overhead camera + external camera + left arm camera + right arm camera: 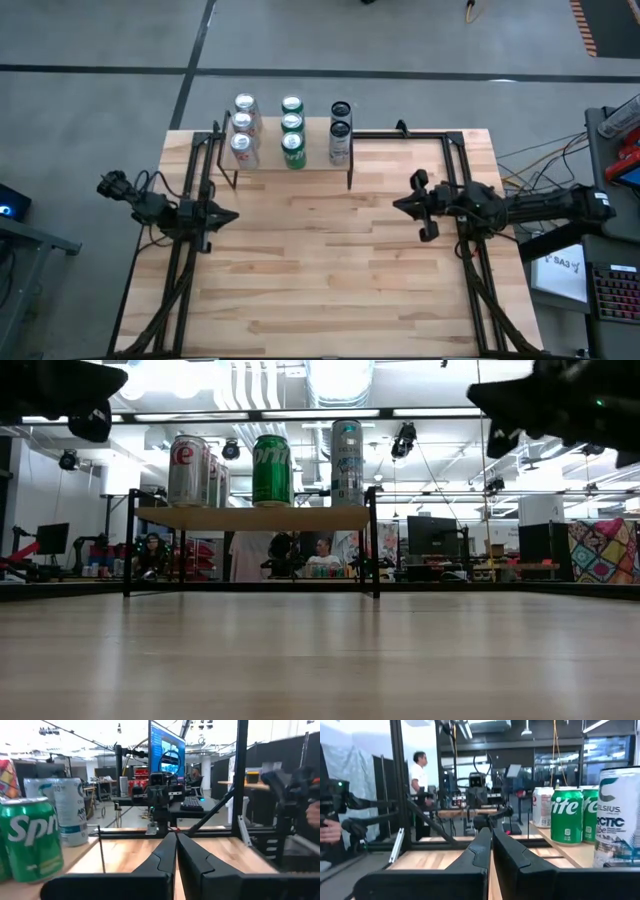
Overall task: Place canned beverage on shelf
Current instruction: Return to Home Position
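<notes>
1. Cans (291, 128) stand upright in three rows on the shelf (316, 152), at the far edge of the bench (330, 280).
2. Left hand (226, 214) and right hand (402, 204), both pressed together and empty, hang short of the shelf on either side; the left is nearer.
3. Placing looks done; nothing remains to fetch.

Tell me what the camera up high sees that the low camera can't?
Only the high view shows all eight cans: three red-and-white cans, three green cans, two white-blue cans, and where the left gripper and right gripper sit over the table, away from the shelf. Only the low view shows the labels side-on and people in the room behind. Both show the shelf holding three rows.
</notes>
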Controlling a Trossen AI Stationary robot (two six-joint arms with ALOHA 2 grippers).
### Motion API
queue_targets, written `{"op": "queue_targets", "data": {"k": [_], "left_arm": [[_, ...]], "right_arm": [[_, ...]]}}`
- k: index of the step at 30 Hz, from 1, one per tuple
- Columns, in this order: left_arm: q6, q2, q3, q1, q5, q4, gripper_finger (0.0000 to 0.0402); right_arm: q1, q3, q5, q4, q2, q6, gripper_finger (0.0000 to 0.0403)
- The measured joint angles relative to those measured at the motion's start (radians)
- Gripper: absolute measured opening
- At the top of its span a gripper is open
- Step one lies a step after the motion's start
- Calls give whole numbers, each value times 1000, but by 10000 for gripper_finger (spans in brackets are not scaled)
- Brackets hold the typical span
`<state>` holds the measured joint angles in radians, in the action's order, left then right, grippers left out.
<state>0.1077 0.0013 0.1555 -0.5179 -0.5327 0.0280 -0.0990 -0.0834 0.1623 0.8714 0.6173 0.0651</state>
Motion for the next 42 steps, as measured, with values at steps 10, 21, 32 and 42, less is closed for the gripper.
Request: {"op": "queue_targets", "data": {"k": [10,21,32,42], "left_arm": [[-120,-2,-92,1,106,14,0],[-72,30,-145,3,115,46,0],[-69,28,-145,3,15,50,0],[44,32,-144,3,-53,48,0]], "right_arm": [[0,70,165,78,-72,8,9],[0,70,102,19,-74,-36,9],[0,71,-33,-144,-73,-133,9],[0,71,-34,-249,-73,-229,9]]}}
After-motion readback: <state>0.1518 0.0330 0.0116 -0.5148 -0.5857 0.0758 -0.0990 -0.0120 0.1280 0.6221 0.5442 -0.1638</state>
